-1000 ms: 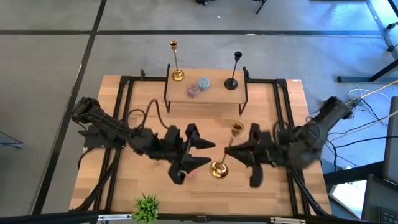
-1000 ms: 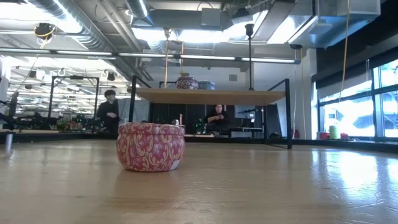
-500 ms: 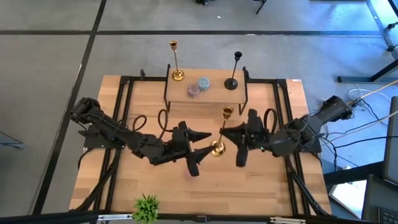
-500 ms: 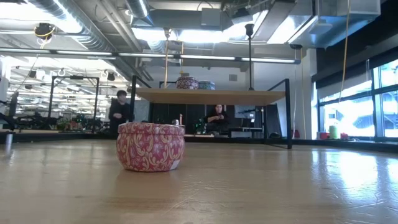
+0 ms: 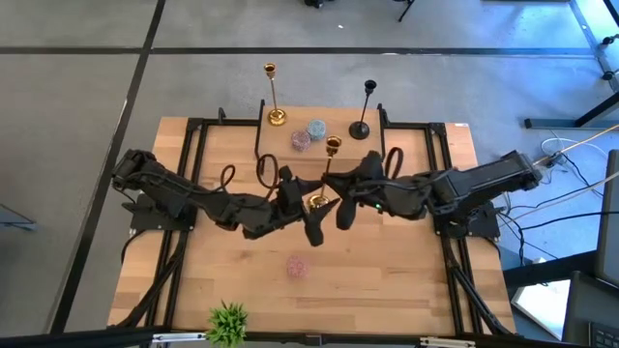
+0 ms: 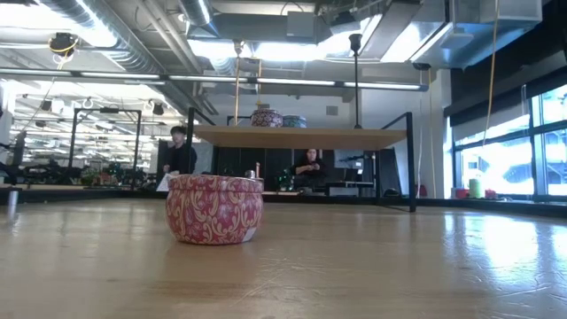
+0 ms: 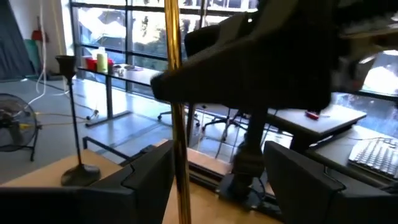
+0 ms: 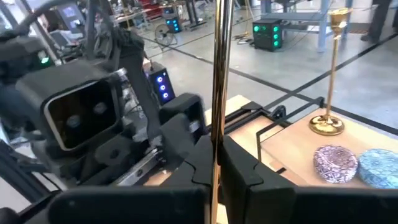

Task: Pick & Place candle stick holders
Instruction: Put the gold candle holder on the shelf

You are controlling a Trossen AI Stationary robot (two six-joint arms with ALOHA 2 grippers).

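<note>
Gold candle stick holder (image 5: 323, 174) pinched upright in my right gripper (image 5: 340, 196) above mid-table, near the shelf's (image 5: 319, 151) front edge; my left gripper (image 5: 308, 208), spread, flanks its stem.

Both arms reach in to mid-tabletop, meeting just near of the shelf. Right claw (image 5: 340, 201) is clamped tight, fingers (image 8: 239, 168) pinched together, arm stretched in from the right edge. Left claw (image 5: 311, 205) faces it, jaws parted, fingers (image 7: 149, 177) spread wide, arm extended from the left.
</note>
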